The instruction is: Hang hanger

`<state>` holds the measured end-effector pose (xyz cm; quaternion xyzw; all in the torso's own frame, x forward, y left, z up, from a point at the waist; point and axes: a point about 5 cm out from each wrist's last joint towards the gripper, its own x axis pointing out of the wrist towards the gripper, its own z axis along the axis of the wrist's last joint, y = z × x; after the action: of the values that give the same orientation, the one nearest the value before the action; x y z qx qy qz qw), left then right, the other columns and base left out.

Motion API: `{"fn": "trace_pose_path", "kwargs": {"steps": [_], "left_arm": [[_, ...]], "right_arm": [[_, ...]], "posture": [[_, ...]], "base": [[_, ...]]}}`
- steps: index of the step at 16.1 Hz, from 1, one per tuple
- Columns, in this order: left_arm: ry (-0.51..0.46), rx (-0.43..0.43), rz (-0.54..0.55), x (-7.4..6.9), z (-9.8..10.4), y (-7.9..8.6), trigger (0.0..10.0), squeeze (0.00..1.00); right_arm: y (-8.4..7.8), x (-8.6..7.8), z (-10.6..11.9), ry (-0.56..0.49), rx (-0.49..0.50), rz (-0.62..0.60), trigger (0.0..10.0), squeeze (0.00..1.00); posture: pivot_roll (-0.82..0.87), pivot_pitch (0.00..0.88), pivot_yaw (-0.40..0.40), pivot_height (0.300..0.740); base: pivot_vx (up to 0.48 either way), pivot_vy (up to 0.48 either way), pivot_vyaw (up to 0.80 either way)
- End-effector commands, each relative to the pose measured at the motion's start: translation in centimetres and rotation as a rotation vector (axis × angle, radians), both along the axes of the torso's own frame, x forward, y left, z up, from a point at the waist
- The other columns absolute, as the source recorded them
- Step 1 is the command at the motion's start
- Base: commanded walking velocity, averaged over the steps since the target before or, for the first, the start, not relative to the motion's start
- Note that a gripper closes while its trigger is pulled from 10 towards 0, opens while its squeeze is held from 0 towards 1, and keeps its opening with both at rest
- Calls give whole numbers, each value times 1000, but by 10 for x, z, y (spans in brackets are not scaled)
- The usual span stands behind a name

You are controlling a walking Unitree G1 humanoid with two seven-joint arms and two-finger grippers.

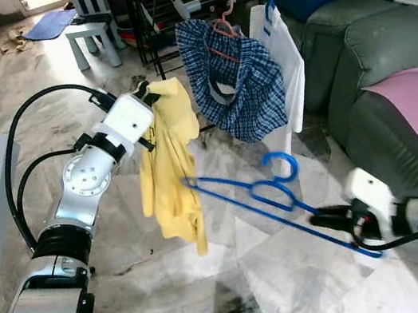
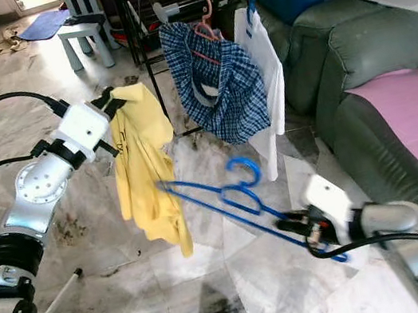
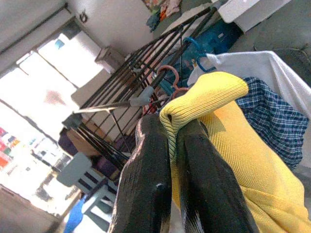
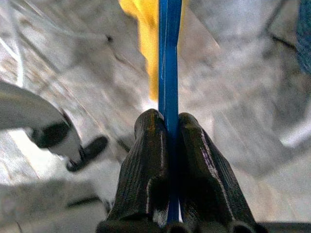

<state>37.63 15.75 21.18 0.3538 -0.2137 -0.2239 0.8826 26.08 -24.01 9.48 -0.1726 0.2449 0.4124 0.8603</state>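
Marble floor [image 1: 127, 244] below: left hand [image 1: 151, 95] pinches yellow shirt [image 1: 168, 164], right hand [image 1: 327, 221] clamps blue hanger [image 1: 268, 194], its far end visible.

Left tool [image 1: 151, 95] raised, arm bent — fingers clamped tight. Right tool [image 1: 323, 220] low, reaching inward — fingers pinched closed.

hanger [image 1: 258, 196] blue | shirt [image 1: 168, 164] yellow | shorts [image 1: 241, 86] blue plaid | sofa [image 1: 375, 87] grey
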Motion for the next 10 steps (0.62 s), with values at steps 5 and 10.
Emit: {"fn": "trace_pose_path", "kwargs": {"steps": [5, 10], "left_arm": [[-134, 110, -25, -2, 12, -4, 10000, 0], [-164, 106, -79, -7, 8, -15, 10000, 0]], "right_arm": [[-10, 6, 7, -34, -45, -25, 10000, 0], [-19, 22, 18, -152, -72, -103, 10000, 0]], "posture": [[-52, 97, 61, 740], [-53, 98, 60, 740]], "base": [[0, 0, 0], [0, 0, 0]]}}
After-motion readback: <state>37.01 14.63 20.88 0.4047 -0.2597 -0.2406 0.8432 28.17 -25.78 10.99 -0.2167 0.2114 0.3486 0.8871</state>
